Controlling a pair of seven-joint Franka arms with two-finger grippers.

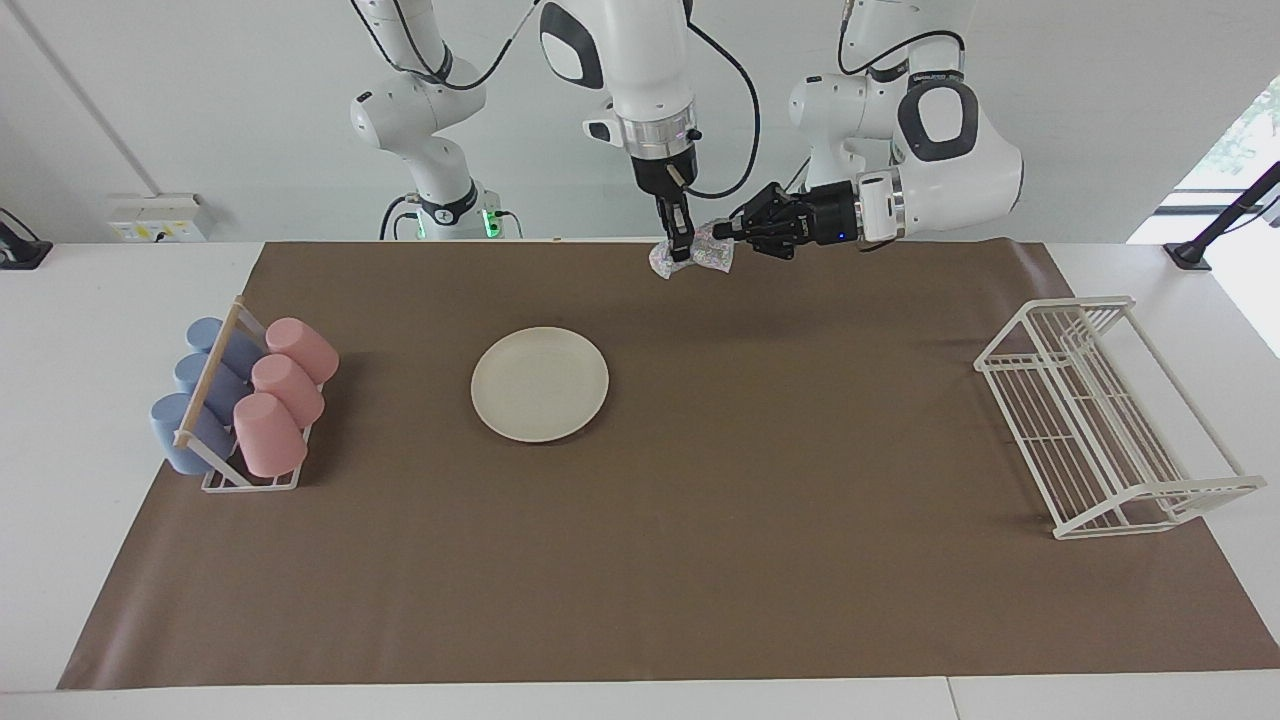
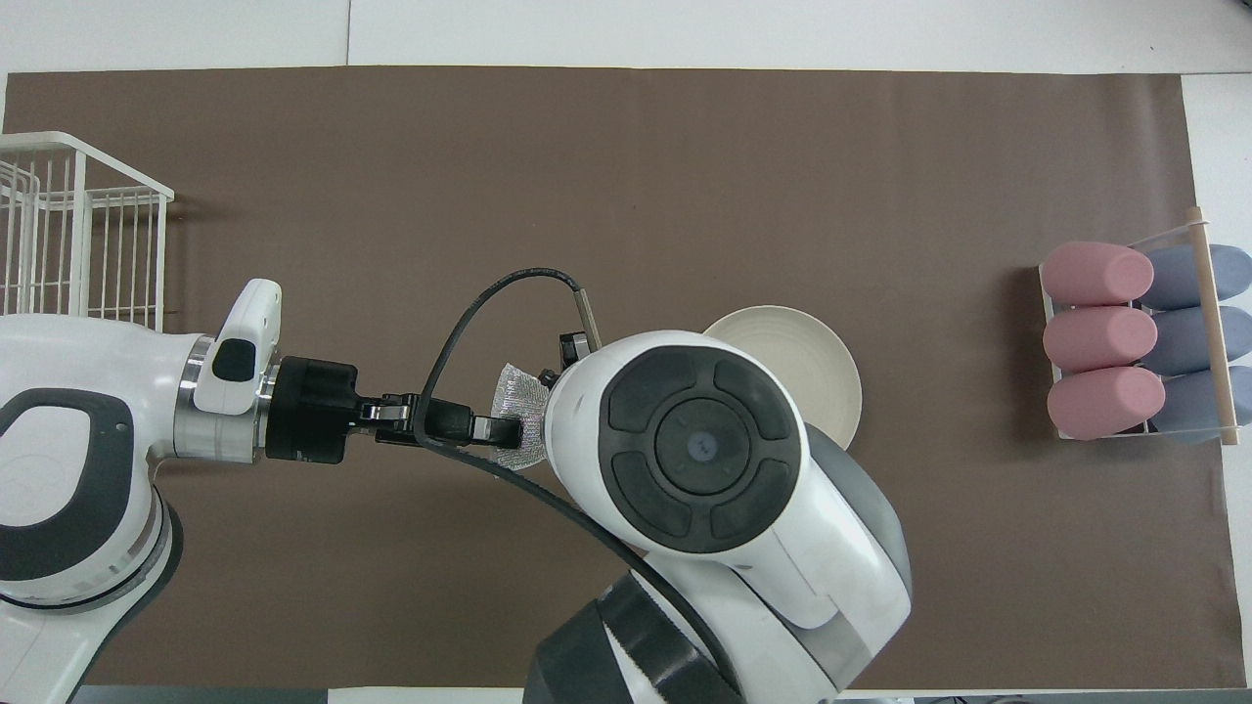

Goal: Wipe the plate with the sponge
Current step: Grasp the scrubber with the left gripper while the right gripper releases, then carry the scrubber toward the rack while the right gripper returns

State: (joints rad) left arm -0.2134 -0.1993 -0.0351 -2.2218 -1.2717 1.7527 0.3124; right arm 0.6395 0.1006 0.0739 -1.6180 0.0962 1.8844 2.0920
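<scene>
The silvery mesh sponge (image 1: pixel 712 256) hangs in the air over the brown mat's middle. My left gripper (image 1: pixel 722 234) reaches in level from the left arm's end and is shut on the sponge's side. My right gripper (image 1: pixel 680 250) points straight down with its tip at the same sponge. In the overhead view the sponge (image 2: pixel 520 401) shows beside the left gripper (image 2: pixel 504 427), while the right arm's wrist hides the right gripper. The cream plate (image 1: pixel 540 384) lies flat on the mat, apart from both grippers and partly covered in the overhead view (image 2: pixel 827 367).
A rack of pink and blue cups (image 1: pixel 245 400) stands toward the right arm's end of the table. A white wire rack (image 1: pixel 1100 420) stands toward the left arm's end. The brown mat (image 1: pixel 700 560) covers most of the table.
</scene>
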